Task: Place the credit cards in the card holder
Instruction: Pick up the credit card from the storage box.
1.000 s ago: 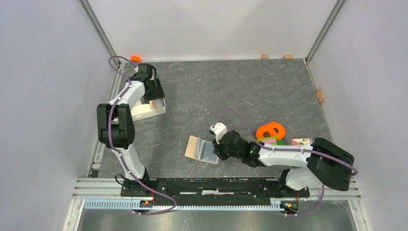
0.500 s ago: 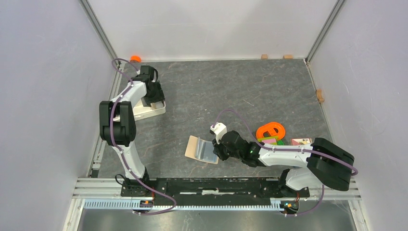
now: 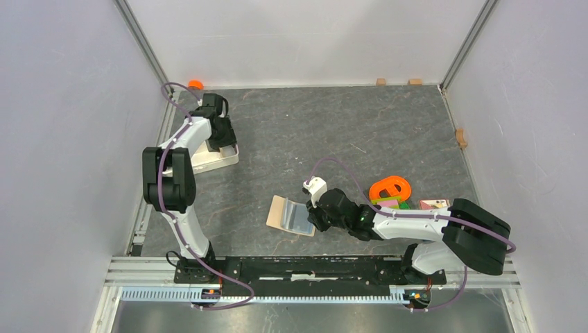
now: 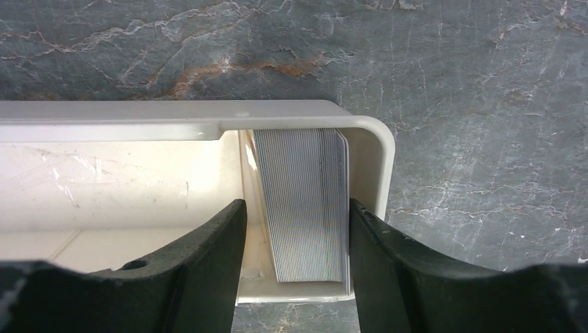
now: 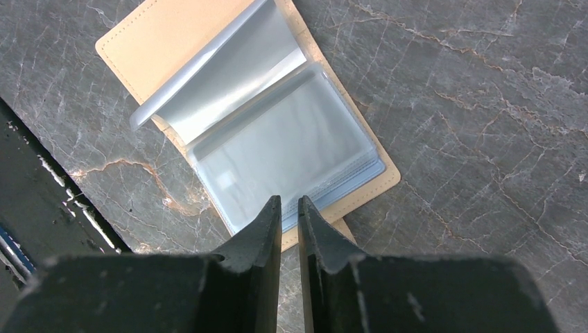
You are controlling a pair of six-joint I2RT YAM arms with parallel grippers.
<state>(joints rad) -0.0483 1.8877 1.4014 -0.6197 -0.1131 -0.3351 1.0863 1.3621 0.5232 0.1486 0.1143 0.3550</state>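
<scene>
A stack of credit cards (image 4: 305,201) stands on edge at the right end of the white tray (image 4: 104,111), showing only its grey striped edges. My left gripper (image 4: 297,203) is open and straddles the stack: the right finger is against it, and a gap is left beside the left finger. In the top view this gripper (image 3: 223,142) is over the tray (image 3: 208,161) at the back left. The tan card holder (image 5: 263,132) lies open on the floor, blue-grey pockets up. My right gripper (image 5: 289,200) rests at its near edge, nearly shut with a thin empty slit. The top view shows the card holder (image 3: 291,216) just left of the right gripper (image 3: 313,216).
An orange ring toy (image 3: 390,187), coloured bricks (image 3: 388,202) and a small printed box (image 3: 434,204) lie beside the right arm. An orange cap (image 3: 195,84) sits in the back left corner. Small wooden blocks (image 3: 381,81) line the walls.
The left gripper's jaws have narrowed around the stack of cards, and the left arm has shifted slightly. The right arm and the card holder have not moved.
</scene>
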